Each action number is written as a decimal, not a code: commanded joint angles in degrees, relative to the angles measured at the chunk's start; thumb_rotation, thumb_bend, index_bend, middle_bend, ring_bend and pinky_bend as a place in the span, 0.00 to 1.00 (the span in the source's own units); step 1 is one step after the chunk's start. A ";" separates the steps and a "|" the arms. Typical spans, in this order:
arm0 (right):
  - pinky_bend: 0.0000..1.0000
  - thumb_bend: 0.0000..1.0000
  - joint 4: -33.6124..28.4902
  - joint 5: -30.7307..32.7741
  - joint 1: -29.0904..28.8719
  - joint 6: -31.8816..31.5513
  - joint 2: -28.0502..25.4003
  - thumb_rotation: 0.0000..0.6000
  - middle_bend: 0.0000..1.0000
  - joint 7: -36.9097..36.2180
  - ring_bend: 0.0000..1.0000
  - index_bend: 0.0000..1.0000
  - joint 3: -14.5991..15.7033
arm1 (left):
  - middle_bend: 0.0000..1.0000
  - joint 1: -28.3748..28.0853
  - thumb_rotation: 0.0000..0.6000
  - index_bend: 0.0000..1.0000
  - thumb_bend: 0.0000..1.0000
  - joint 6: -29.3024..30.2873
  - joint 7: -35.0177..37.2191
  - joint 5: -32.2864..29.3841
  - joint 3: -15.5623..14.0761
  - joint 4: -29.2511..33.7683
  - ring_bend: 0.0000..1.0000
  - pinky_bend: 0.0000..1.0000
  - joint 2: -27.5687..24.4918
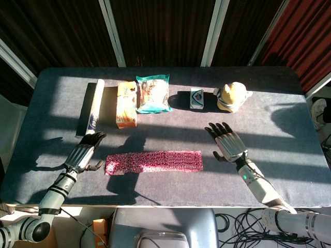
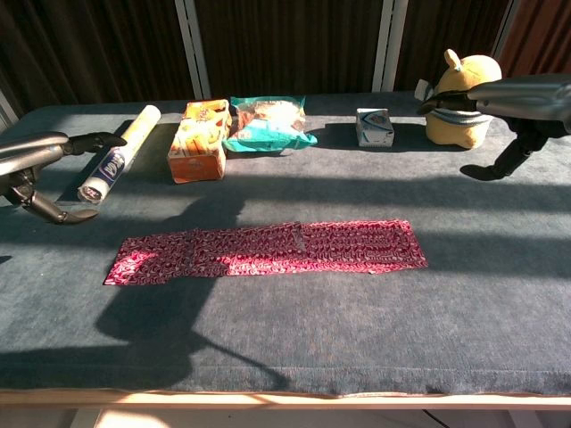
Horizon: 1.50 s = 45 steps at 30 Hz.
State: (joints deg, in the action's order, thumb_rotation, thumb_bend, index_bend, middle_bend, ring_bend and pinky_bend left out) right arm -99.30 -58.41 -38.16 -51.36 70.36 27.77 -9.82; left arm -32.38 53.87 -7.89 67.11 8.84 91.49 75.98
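Observation:
A long red patterned cloth strip (image 1: 154,161) (image 2: 268,251) lies flat across the front middle of the grey table (image 1: 170,194). My left hand (image 1: 84,152) (image 2: 40,160) hovers just left of the strip's left end, fingers spread, holding nothing. My right hand (image 1: 227,142) (image 2: 522,100) floats to the right of the strip's right end, palm down, fingers extended and empty. Neither hand touches the cloth.
Along the back stand a white tube (image 1: 91,107) (image 2: 117,163), an orange box (image 1: 126,104) (image 2: 196,140), a teal snack bag (image 1: 153,93) (image 2: 268,124), a small white carton (image 1: 197,98) (image 2: 375,127) and a yellow plush toy (image 1: 232,96) (image 2: 461,100). Cables lie on the floor (image 1: 232,227).

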 commanded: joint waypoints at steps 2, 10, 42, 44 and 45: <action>0.00 0.35 -0.08 -0.68 0.00 -0.66 -0.30 1.00 0.00 -0.46 0.00 0.00 0.55 | 0.00 -0.10 1.00 0.00 0.34 0.44 -0.41 0.24 -0.40 0.63 0.00 0.00 0.01; 0.00 0.35 -2.39 -6.00 3.15 -5.34 -3.76 1.00 0.00 -2.67 0.00 0.00 3.14 | 0.17 3.27 1.00 0.00 0.40 10.66 -6.38 2.78 -1.91 3.04 0.18 0.22 1.85; 0.49 0.35 6.65 -20.72 25.51 -22.55 -7.11 1.00 0.35 -21.20 0.39 0.00 13.05 | 1.00 5.87 1.00 0.10 0.94 13.83 -39.25 -14.42 -6.73 5.68 1.00 1.00 13.80; 0.49 0.35 6.87 -20.31 25.58 -22.17 -7.12 1.00 0.35 -21.23 0.39 0.00 12.68 | 1.00 5.32 1.00 0.10 0.94 13.58 -40.07 -15.76 -6.49 5.49 1.00 1.00 14.32; 0.49 0.35 6.89 -20.21 25.60 -22.03 -7.13 1.00 0.35 -21.19 0.39 0.00 12.55 | 1.00 5.14 1.00 0.10 0.94 13.59 -40.24 -16.05 -6.41 5.41 1.00 1.00 14.54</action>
State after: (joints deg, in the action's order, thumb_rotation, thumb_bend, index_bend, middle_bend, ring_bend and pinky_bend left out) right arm -92.46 -78.67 -12.59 -73.43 63.24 6.57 2.79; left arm -26.73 67.74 -47.63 51.70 2.07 97.20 90.00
